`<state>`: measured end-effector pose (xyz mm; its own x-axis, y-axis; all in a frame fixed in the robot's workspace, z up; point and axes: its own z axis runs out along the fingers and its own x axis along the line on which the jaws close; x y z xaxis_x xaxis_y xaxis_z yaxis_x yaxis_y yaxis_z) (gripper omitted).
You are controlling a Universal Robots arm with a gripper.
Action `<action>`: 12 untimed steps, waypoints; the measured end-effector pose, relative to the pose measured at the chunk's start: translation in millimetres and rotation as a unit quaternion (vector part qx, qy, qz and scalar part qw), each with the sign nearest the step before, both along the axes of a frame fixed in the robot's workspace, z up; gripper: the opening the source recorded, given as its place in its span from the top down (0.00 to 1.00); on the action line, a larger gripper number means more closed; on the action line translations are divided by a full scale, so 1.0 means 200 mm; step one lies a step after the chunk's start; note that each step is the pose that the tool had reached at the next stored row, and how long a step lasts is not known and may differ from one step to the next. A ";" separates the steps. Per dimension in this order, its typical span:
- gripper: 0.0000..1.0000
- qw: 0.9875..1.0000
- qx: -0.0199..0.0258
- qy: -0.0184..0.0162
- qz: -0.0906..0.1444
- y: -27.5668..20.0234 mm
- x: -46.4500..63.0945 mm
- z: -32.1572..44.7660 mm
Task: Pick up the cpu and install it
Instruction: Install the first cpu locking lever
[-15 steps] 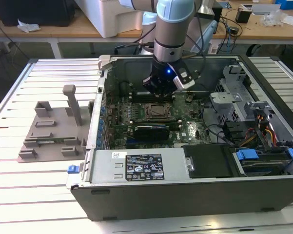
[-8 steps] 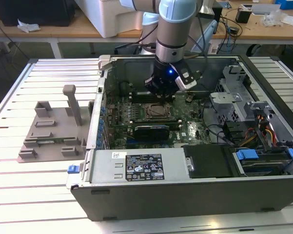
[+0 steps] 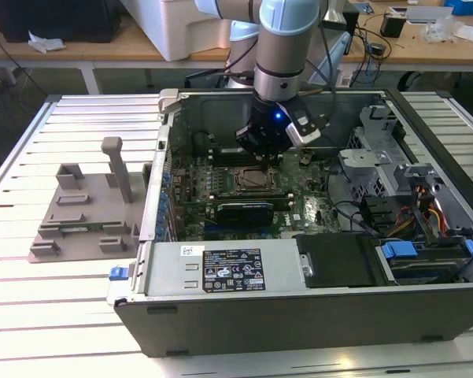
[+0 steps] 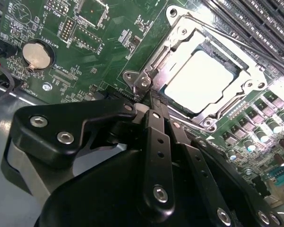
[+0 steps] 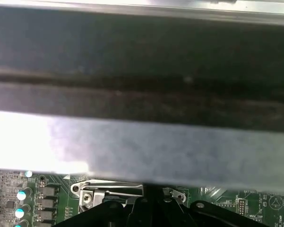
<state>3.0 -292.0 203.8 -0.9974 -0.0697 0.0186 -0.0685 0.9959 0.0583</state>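
While the cpu (image 4: 198, 80) lies seated in the metal-framed socket (image 4: 179, 45) on the motherboard (image 4: 104, 47), the gripper (image 4: 153, 101) hangs just beside the socket's corner, its jaws drawn narrow together, holding nothing and apart from the chip.

Hidden and cut-off parts

In the exterior view the claw (image 3: 261, 150) hides the board behind it, so its finger state cannot be read; the computer case (image 3: 299, 315) runs off the right edge. In the first wrist view a blurred grey wall (image 5: 142, 151) covers most of the socket (image 5: 108, 194).
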 end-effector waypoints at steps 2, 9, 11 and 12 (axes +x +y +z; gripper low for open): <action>0.89 1.000 -0.004 0.000 0.000 0.000 0.00 -0.002; 0.89 1.000 -0.004 -0.002 0.000 0.002 -0.01 0.006; 0.89 1.000 -0.005 -0.004 0.000 0.000 -0.02 0.020; 0.89 1.000 -0.005 -0.005 0.000 0.000 -0.03 0.030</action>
